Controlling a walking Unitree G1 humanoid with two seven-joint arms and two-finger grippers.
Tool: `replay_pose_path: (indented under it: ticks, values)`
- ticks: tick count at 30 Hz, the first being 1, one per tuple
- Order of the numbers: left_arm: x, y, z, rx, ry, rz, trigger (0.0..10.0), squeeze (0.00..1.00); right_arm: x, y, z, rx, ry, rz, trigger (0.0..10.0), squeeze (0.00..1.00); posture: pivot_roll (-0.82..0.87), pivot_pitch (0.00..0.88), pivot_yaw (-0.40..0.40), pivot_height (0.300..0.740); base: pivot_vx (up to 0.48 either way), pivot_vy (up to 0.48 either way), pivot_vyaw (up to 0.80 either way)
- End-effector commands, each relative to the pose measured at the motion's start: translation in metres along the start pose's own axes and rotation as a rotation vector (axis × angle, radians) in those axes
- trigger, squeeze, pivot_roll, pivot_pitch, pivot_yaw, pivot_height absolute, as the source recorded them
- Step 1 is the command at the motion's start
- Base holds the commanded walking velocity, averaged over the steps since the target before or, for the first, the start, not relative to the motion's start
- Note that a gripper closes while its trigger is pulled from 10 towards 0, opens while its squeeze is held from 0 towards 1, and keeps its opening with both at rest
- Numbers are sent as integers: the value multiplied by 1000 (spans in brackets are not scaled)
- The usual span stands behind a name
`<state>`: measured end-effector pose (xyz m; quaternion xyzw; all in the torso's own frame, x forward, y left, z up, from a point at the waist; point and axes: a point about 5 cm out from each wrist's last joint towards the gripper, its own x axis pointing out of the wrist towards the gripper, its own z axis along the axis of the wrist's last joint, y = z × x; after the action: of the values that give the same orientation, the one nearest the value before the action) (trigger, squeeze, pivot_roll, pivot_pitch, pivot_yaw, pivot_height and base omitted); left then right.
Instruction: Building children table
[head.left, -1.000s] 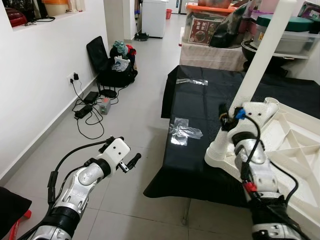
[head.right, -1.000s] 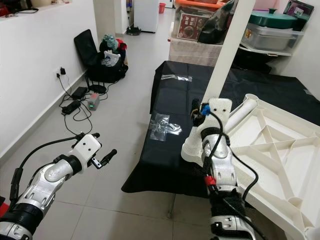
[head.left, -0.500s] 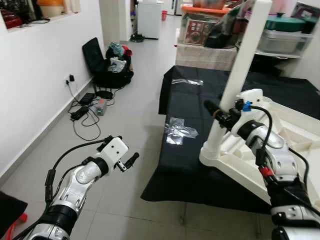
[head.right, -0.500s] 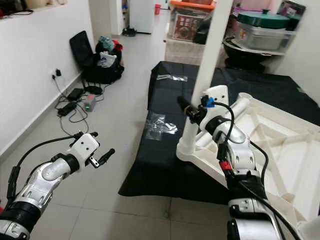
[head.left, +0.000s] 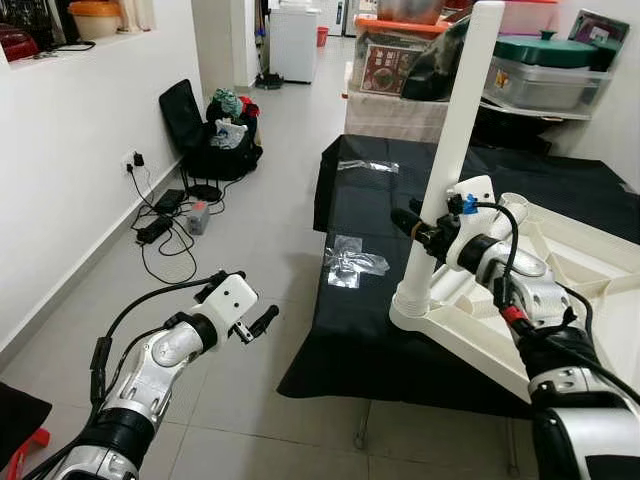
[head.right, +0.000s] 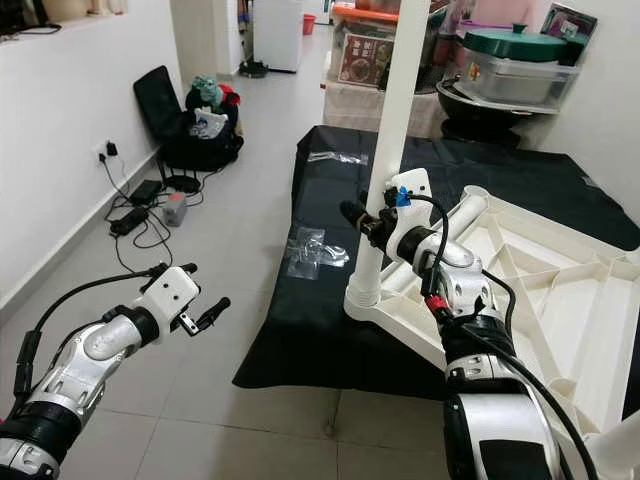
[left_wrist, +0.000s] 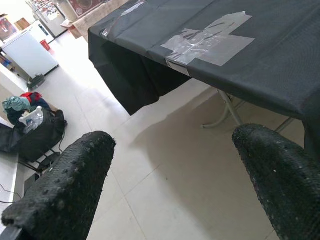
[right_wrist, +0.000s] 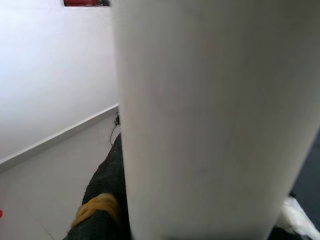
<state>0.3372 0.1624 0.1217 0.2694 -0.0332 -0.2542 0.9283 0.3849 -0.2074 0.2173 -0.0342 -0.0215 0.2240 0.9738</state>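
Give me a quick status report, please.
Right gripper against upright white leg. Left gripper open over floor. Table top upside down on black cloth.

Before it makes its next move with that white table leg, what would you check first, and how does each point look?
1. Table leg stands upright in the corner socket of the upturned tabletop: ok.
2. Leg fully seated in the socket: cannot tell.
3. Right gripper is at the leg, low on it: ok; whether its fingers are clamped on it: cannot tell.
4. Left gripper is open and hovers over the floor, apart from the work: ok.
5. Tabletop rests on the black cloth, its near corner close to the cloth's edge: not ok.
6. Cables lie on the floor by the wall, away from the table: ok.
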Motion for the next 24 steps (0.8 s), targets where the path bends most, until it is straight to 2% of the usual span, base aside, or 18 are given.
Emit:
replay_pose_path:
  ticks: [1,2,3,4,5,6,7,8,10,12,14,15,18,19,21,22,23,24]
  values:
    - [-3,-1,-4,11,14,-15,10000,0,-2,-7,0,-2,-16,-93,0,0,108,0,-95,740,0,0,0]
    - [-3,-1,-4,11,14,-14,10000,0,-3,-11,3,9,-35,-165,0,0,108,0,-95,740,0,0,0]
    - [-3,-2,-4,8,13,-11,10000,0,-8,-20,4,15,-59,-328,0,0,98,0,-93,740,0,0,0]
    - [-3,-2,-4,8,13,-11,10000,0,-8,-20,4,15,-59,-328,0,0,98,0,-93,740,0,0,0]
    - [-2,-3,-5,1,13,-5,10000,0,-20,-29,-1,19,-72,-559,0,0,93,0,-88,740,0,0,0]
    - [-1,-7,-4,-11,11,1,10000,0,-41,-32,-17,34,-76,-831,0,0,93,0,-86,740,0,0,0]
    - [-1,-7,-4,-11,11,1,10000,0,-41,-32,-17,34,-76,-831,0,0,93,0,-86,740,0,0,0]
    - [0,-8,-4,-15,9,1,10000,0,-46,-29,-23,46,-72,-885,0,0,93,0,-86,740,0,0,0]
    - [1,-10,-3,-17,7,0,10000,0,-50,-8,-42,96,-37,-906,0,0,89,0,-83,740,0,0,0]
    - [1,-8,-3,-12,10,6,10000,0,-51,9,-50,93,-20,-895,0,0,88,0,-82,740,0,0,0]
    - [1,-7,-3,-11,11,8,10000,0,-50,13,-51,87,-19,-890,0,0,88,0,-82,740,0,0,0]
    - [2,-6,-3,-10,13,14,10000,0,-47,22,-53,94,-13,-858,0,0,84,0,-80,740,0,0,0]
    - [3,-5,-3,-15,17,17,10000,0,-43,27,-53,105,-3,-823,0,0,84,0,-82,740,0,0,0]
    - [3,-5,-4,-18,20,19,10000,0,-39,31,-53,114,5,-800,2980,0,84,0,-82,740,0,0,0]
    - [3,-5,-4,-19,22,20,10000,0,-36,29,-49,120,-5,-778,2980,0,81,0,-82,740,0,0,0]
    - [4,-5,-4,-19,24,21,10000,0,-30,23,-38,83,-23,-748,10000,0,82,0,-85,740,0,0,0]
    - [4,-5,-4,-19,24,21,10000,0,-30,23,-38,83,-23,-748,10000,0,82,0,-85,740,0,0,0]
    - [3,-6,-5,-18,27,23,10000,0,-23,11,-14,16,-70,-676,10000,0,79,0,-86,740,0,0,0]
